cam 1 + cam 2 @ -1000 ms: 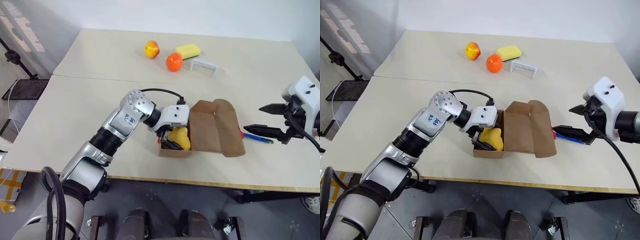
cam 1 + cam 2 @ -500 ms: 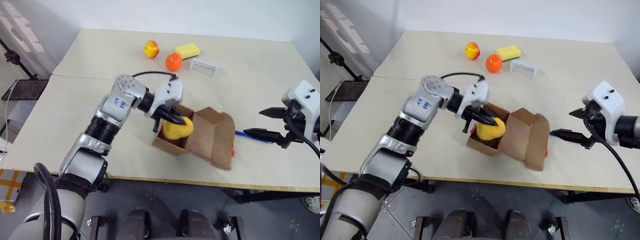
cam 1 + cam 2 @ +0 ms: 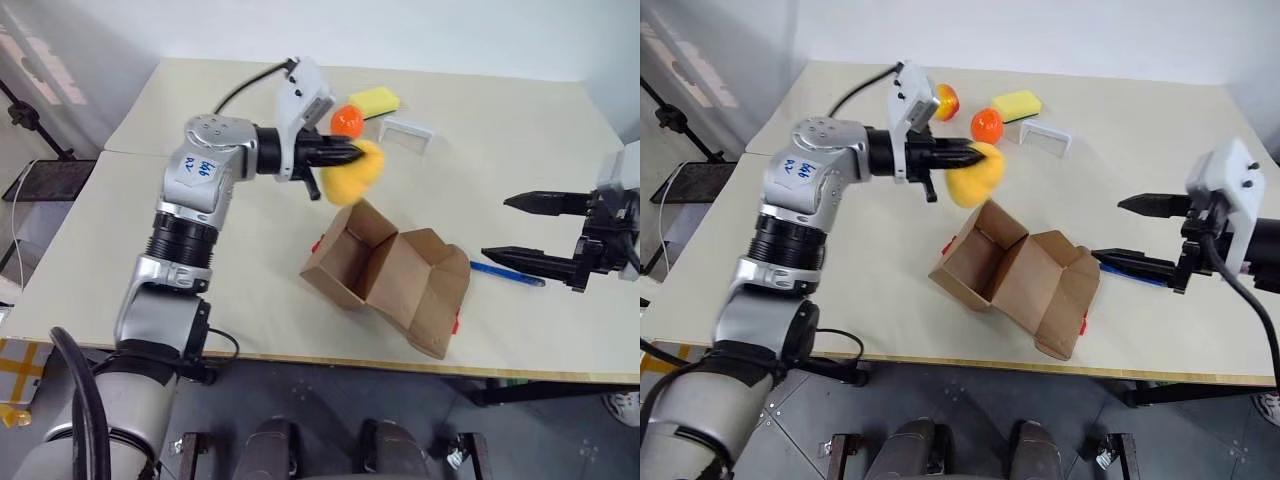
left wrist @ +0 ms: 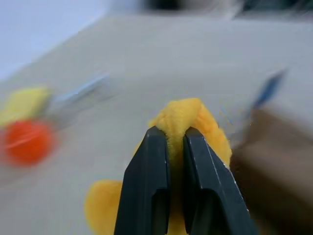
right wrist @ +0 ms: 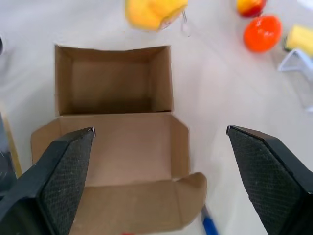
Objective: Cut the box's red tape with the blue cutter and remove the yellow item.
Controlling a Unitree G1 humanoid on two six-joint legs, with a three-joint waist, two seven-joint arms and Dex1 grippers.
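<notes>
**Yellow item clear of the opened box**

The left gripper point(image 3: 352, 153) is holding its jaws clenched on the yellow item point(image 3: 355, 172), pinching a fold of the soft yellow material between the two black fingers point(image 4: 146, 191). The item is hanging in the air above the bench point(image 3: 180, 230), over the middle of the bench and nearer the far edge than the box is.

The right gripper point(image 3: 530, 232) is hovering above the bench near its right edge with its jaws released and spread wide, gripping nothing.

The box point(image 3: 385, 272) is sitting on the bench near the front edge, between the two grippers, with its flaps folded open and its inside bare. Bits of the red tape point(image 3: 456, 322) are showing at the box's edges. The blue cutter point(image 3: 508, 274) is lying flat on the bench just beside the box, on the side toward the right edge, below the right gripper.

Toward the far edge of the bench, an orange fruit point(image 3: 987, 124), a yellow-red fruit point(image 3: 945, 101), a yellow sponge point(image 3: 1017, 103) and a small white frame point(image 3: 1046, 133) are resting close together, well apart from the box.
</notes>
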